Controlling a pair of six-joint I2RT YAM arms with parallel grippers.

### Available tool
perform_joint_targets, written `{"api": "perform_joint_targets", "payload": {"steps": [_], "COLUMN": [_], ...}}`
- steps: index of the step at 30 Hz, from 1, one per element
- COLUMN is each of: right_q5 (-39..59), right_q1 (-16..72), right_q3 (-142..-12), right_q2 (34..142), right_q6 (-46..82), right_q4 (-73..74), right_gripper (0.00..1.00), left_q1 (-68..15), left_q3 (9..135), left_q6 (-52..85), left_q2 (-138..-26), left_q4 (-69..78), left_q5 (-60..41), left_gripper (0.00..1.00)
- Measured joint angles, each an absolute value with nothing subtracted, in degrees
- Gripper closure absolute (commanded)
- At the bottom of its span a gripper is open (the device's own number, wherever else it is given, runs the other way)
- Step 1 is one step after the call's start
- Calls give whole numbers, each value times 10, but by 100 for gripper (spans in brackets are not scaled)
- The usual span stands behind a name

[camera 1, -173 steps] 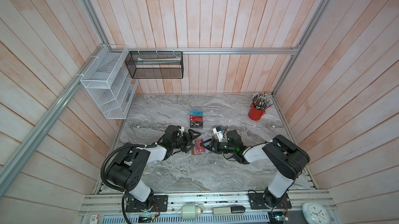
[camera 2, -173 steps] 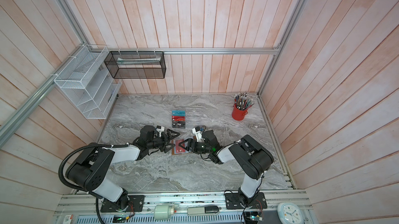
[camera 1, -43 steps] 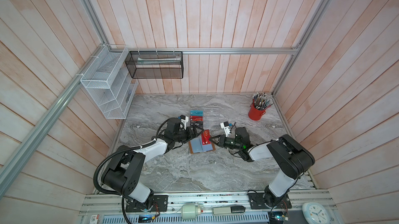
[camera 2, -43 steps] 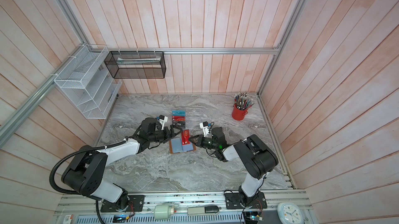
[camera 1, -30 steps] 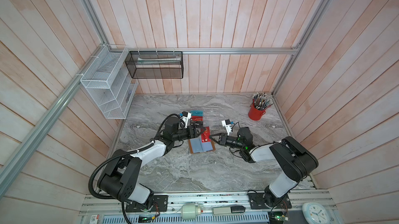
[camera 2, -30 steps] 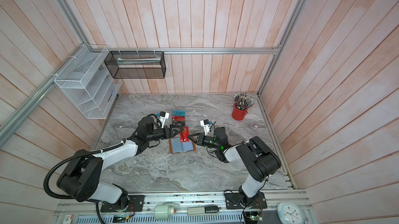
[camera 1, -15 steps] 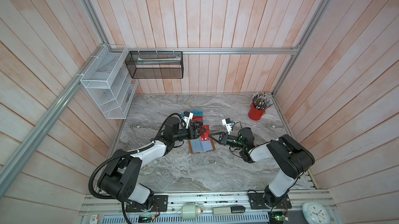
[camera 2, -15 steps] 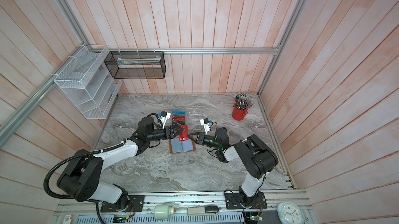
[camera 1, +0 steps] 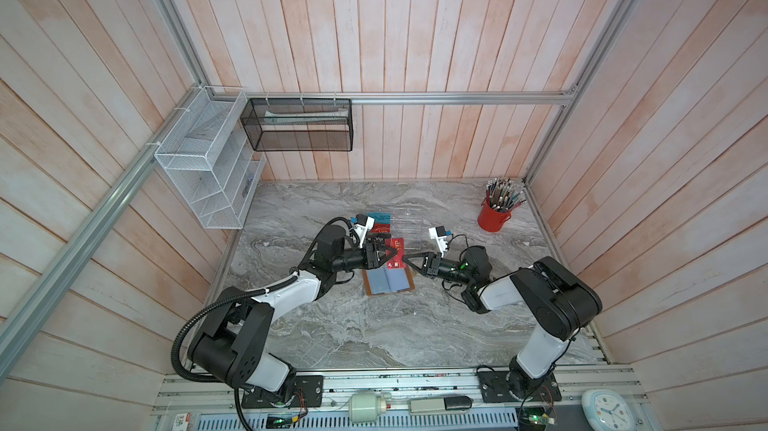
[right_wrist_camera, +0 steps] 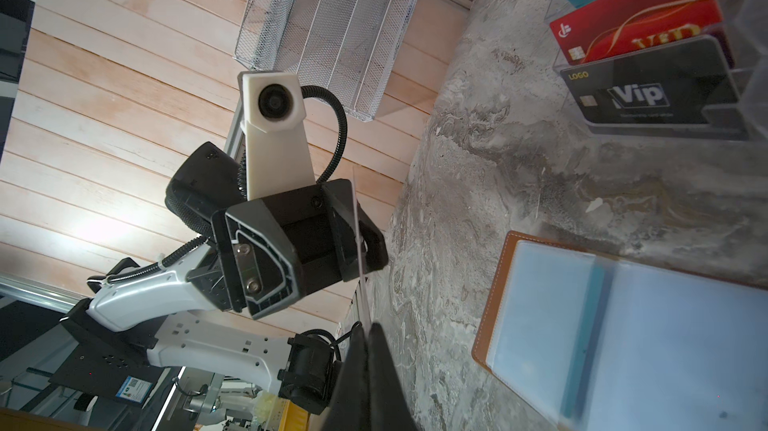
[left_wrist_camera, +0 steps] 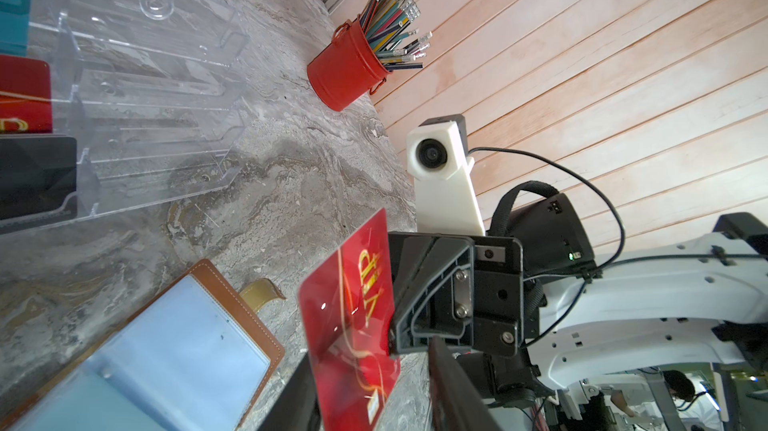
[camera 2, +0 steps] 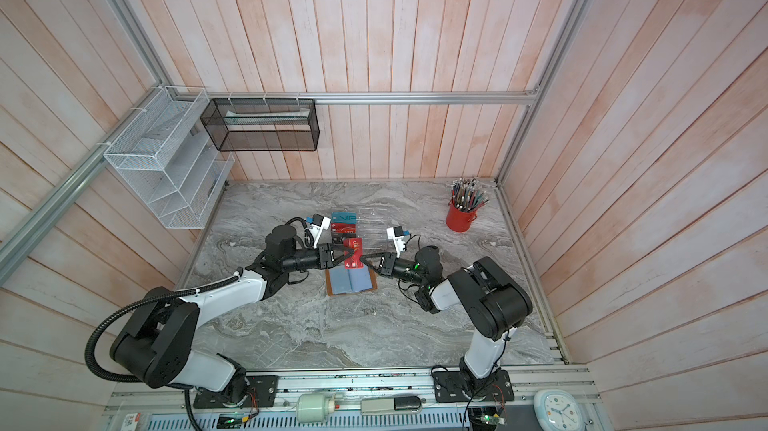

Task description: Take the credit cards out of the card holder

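Step judged: hand-over of an extracted card. The red plastic "VIP" card (camera 1: 395,251) was held above the open tan leather card holder (camera 1: 388,282) lying mid-counter (camera 1: 332,325). It was pinched by the right hand (camera 1: 406,260), with the left hand (camera 1: 384,257) part-spread around it. Next: left grip to be secured before right release.

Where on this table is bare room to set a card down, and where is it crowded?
Bare: the front, between the card holder and the front rail; the back left, between the white wire rack and the acrylic rack. Crowded: above that holder, where the left gripper and right gripper meet.
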State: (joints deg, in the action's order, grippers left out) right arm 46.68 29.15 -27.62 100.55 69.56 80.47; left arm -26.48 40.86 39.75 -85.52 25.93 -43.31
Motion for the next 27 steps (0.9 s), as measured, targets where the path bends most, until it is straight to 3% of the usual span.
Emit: {"api": "perform_joint_targets", "payload": {"steps": [7,17,27], "right_q5": [471,480,481], "right_q1": [289,288,288], "right_q3": [-277,-279,-279], "right_q2": [1012,1025,1027], "right_q6": [706,719,720], "right_q4": [819,840,839], "right_gripper": [100,100,75], "left_q1": [-265,-265,-268], "left_q3": [408,408,408], "left_q6": [391,385,374], "left_q2": [-855,-855,-855], "left_q4": [262,259,251], "left_q5": [-435,-436,-448], "left_gripper": [78,85,92]}}
